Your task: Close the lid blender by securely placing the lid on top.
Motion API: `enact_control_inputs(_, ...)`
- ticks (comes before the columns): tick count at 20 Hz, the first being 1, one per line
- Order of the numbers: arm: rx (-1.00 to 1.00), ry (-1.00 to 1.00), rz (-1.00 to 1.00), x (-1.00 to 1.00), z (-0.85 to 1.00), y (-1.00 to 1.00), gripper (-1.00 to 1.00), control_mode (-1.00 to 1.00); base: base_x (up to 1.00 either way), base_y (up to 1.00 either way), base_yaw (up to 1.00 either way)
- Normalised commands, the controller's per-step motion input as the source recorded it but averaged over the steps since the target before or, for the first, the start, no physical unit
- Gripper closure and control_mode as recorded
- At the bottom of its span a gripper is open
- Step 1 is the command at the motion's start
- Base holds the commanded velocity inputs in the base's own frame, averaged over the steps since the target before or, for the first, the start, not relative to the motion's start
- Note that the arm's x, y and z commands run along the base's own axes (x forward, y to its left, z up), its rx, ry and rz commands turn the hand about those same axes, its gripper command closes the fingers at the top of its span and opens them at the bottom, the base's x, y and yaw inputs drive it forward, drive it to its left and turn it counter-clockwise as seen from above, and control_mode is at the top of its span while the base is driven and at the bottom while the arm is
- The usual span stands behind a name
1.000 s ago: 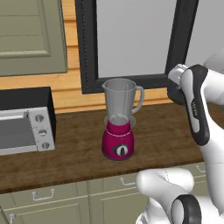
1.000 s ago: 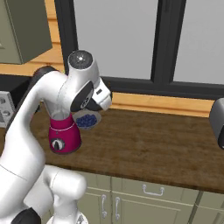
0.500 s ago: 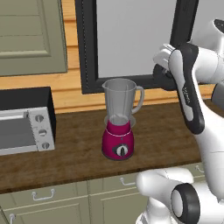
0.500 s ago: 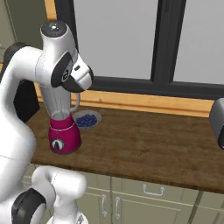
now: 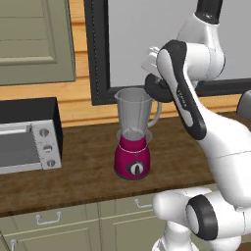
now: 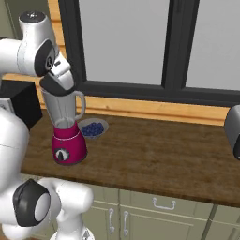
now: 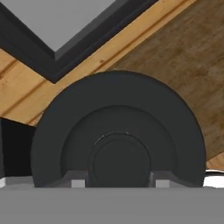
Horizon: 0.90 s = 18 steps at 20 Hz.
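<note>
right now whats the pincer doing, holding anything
Pincer: shut on the black lid, carried next to the top of the blender jar.

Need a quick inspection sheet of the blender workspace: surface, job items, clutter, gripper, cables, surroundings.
Surface: dark wooden counter, cabinets with handles below.
Blender: upright on the counter, magenta base, dial facing front, clear jar open at the top.
Lid: black round cap held in the gripper, tilted at the jar's rim on its handle side, not seated.
Clutter: bowl of blueberries behind the blender, apart from it; toaster oven to one side.
Gripper: shut on the lid's raised centre, beside the jar mouth.
Cables: nothing seen.
Surroundings: dark-framed window over a wooden wall strip; wall cabinet; a grey appliance at the right base view's edge, unclear.
</note>
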Motion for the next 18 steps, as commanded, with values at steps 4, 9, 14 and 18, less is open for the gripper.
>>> enact_control_inputs(4,0.00,0.14,0.00,0.34,0.00,0.34,1.00,-1.00,0.00,0.00,0.00)
enact_control_inputs(9,0.00,0.18,0.00,0.41,0.00,0.02,1.00,-1.00,0.00,0.00,0.00)
enact_control_inputs(14,0.00,0.14,0.00,0.31,0.00,0.09,1.00,-1.00,0.00,0.00,0.00)
enact_control_inputs(18,0.00,0.17,0.00,0.03,0.00,0.34,1.00,-1.00,0.00,0.00,0.00)
